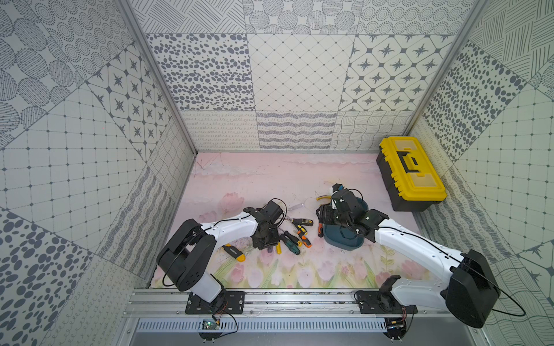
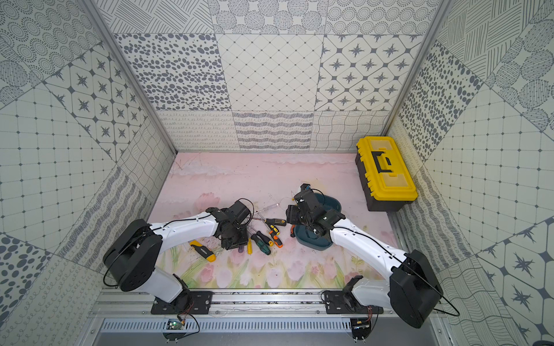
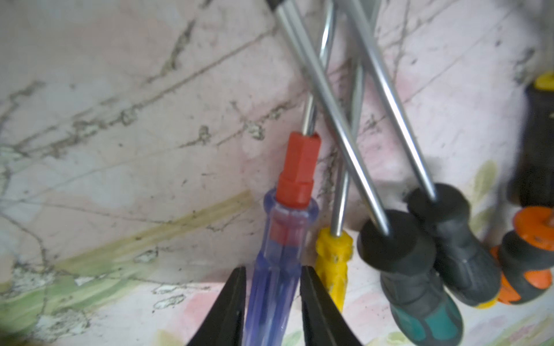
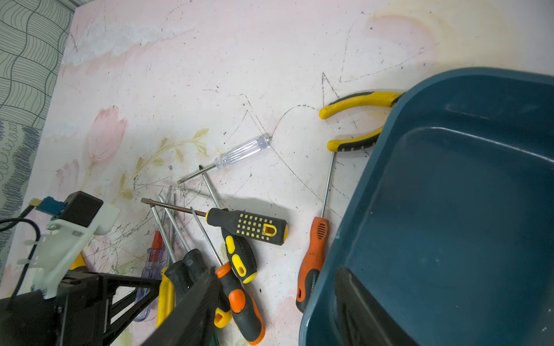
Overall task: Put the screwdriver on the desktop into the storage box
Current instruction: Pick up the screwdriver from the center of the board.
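Left of centre on the desk (image 1: 269, 179), the left tool (image 3: 273, 269) is gripping the blue-handled screwdriver (image 3: 284, 215) around the middle of its clear handle, a finger pressing on each side. The screwdriver is lying flat in the pile and is not yet lifted. Just to its right a yellow-handled screwdriver (image 3: 332, 260) is lying almost against it, and the shafts of a green-and-black screwdriver and a black one with a yellow end are crossing, apparently on top of, its own shaft. That is where trouble is waiting: a straight lift is likely going to hook those shafts, dragging the neighbours along or twisting the slick handle out of such a hold. Farther right an orange-handled screwdriver (image 4: 314, 254) is resting just beside the storage box (image 4: 464, 224), which is sitting right of centre, empty as far as the wrist view is showing. The right tool (image 4: 275, 270) is hovering over the box's left rim with its fingers standing wide apart, holding nothing. It is occupying the very path the carry is needing, so the two arms are risking a bump there.
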Robot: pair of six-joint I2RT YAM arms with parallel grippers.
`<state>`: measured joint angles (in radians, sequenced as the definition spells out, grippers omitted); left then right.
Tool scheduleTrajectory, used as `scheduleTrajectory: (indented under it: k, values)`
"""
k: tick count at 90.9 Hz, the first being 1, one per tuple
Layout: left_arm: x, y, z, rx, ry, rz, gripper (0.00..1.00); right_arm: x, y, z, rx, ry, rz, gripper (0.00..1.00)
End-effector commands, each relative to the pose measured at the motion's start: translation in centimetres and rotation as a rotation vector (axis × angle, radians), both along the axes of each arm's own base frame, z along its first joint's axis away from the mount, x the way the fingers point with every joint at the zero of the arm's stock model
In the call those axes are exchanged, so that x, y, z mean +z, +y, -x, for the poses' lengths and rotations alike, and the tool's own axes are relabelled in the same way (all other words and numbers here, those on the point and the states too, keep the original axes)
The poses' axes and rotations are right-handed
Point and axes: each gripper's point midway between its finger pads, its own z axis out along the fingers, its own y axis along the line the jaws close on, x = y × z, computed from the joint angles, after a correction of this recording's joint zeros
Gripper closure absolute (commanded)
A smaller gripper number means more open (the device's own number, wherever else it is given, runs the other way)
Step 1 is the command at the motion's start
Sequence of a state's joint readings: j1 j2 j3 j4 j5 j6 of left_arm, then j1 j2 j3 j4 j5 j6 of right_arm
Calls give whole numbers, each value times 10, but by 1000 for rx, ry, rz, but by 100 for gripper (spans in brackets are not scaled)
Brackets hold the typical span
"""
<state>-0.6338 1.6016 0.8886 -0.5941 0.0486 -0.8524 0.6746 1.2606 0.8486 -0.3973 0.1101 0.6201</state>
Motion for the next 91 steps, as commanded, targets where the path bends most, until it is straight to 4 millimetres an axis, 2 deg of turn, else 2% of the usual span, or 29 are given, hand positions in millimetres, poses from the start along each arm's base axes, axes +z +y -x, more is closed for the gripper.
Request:
scheduleTrajectory:
  k: [1,13,26,40,67,81,91]
  values:
    - [-4,11,-6,-56,-2,-106,66,10,4,-7,-14,-42,-24,34]
    - [-8,17,-6,-83,19,-155,69,9,5,-8,-13,-41,-22,34]
    - [-4,26,-3,-83,20,-196,77,9,6,-9,-13,-42,-22,35]
    - [3,45,4,-59,7,-256,85,8,8,-11,-10,-43,-29,35]
    - [17,76,18,21,-32,-323,90,6,16,-15,1,-30,-36,36]
    - [32,89,21,58,-71,-350,95,7,8,-17,-55,-26,-29,36]
    - [52,80,17,18,-151,-306,95,8,-15,-19,-172,-15,-21,37]
